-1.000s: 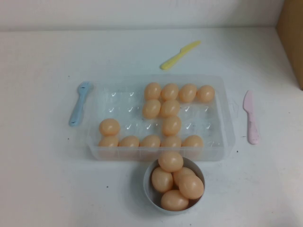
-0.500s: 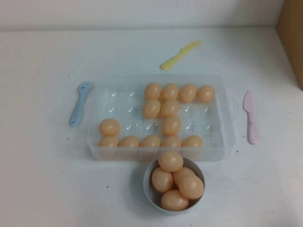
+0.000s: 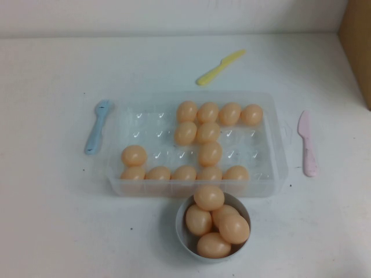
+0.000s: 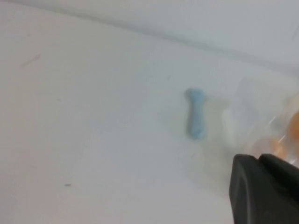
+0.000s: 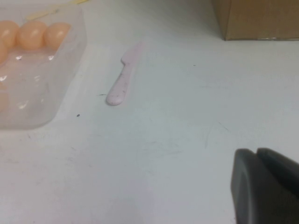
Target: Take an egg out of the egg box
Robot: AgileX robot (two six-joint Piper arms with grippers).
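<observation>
Overhead, we see the egg box at the table's centre holding thirteen eggs: four along its far row, two below them, one egg mid-tray, one at 9 o'clock, five in the near row. At 6 o'clock a bowl holds five more. A blue spoon lies at 9 o'clock, a yellow knife at 12, a pink knife at 3. Neither arm appears.

Through the left wrist, we find the left gripper, pressed closed, near the tray's blurred corner, holding nothing.

Through the right wrist, we see the right gripper well apart from the tray; it is closed. A cardboard box stands beyond.
</observation>
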